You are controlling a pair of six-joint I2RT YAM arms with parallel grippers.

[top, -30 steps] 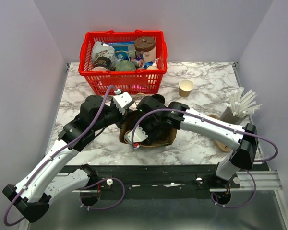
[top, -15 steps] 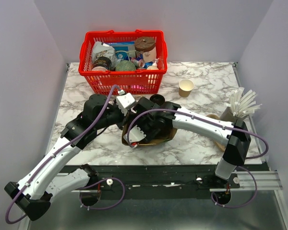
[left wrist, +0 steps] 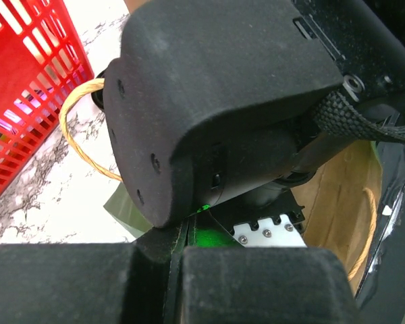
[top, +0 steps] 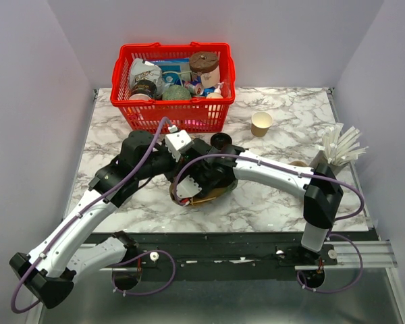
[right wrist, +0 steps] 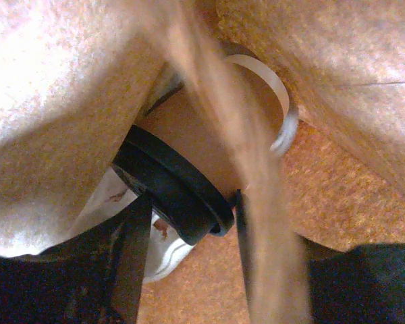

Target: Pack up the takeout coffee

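Only from the right wrist is the coffee cup [top: 261,123] seen: it lies inside the paper bag, at the right gripper's jaws. Its long axis is tilted, with the black-lidded end toward the right gripper's fingers and the base away from them. In the view from above both arms are seen to meet over a brown paper bag [top: 210,197] at the middle of the table, and the fingers themselves are hidden by the wrists.

What is hidden there is supplied by the wrist cameras. The left gripper [left wrist: 177,253] is shown with its jaws pressed together. The bag's edge runs up to them beside a twine handle [left wrist: 71,138], but whether it is pinched cannot be told (the other arm's wrist fills most of that view). The right gripper [right wrist: 191,202] is shown down inside the bag, its jaws partly apart, with the black-lidded coffee cup [right wrist: 169,185] lying between them. Whether the cup is touched cannot be told. The other cup, on the table, is shown by neither wrist camera
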